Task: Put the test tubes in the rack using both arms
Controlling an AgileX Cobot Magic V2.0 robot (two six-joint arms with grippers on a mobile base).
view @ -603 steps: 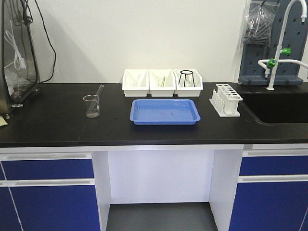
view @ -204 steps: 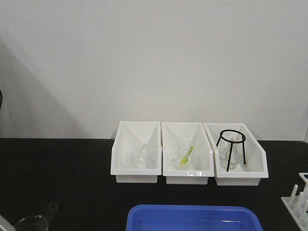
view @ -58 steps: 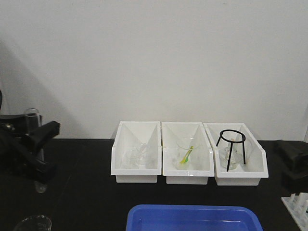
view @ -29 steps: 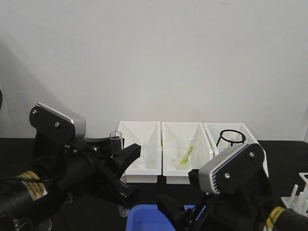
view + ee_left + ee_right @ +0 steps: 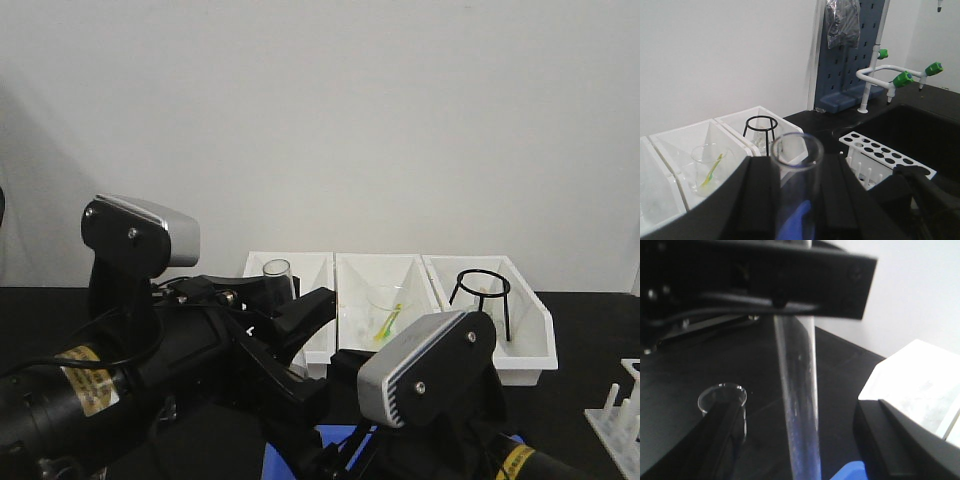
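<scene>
One clear test tube (image 5: 276, 272) stands upright in my left gripper (image 5: 284, 300), which is shut on it below the rim. The left wrist view shows the open rim of the tube (image 5: 796, 150) between the two black fingers (image 5: 760, 175). The white rack (image 5: 884, 158) lies beyond to the right, its holes bare. In the right wrist view the tube (image 5: 799, 390) hangs down from the left gripper between the spread fingers (image 5: 722, 435) of my right gripper (image 5: 801, 409), which is open and apart from the glass. Part of the rack (image 5: 618, 420) shows at the lower right.
Three white bins (image 5: 388, 300) line the back wall; the right one holds a black tripod ring (image 5: 480, 290). A squat glass beaker (image 5: 722, 397) stands on the black counter. A corner of the blue tray (image 5: 850, 472) lies under the arms. Sink and taps (image 5: 900, 80) sit past the rack.
My left arm has carried the tube to the right, toward the bins. The right arm has shifted left and closer, so the tube now hangs between its open fingers.
</scene>
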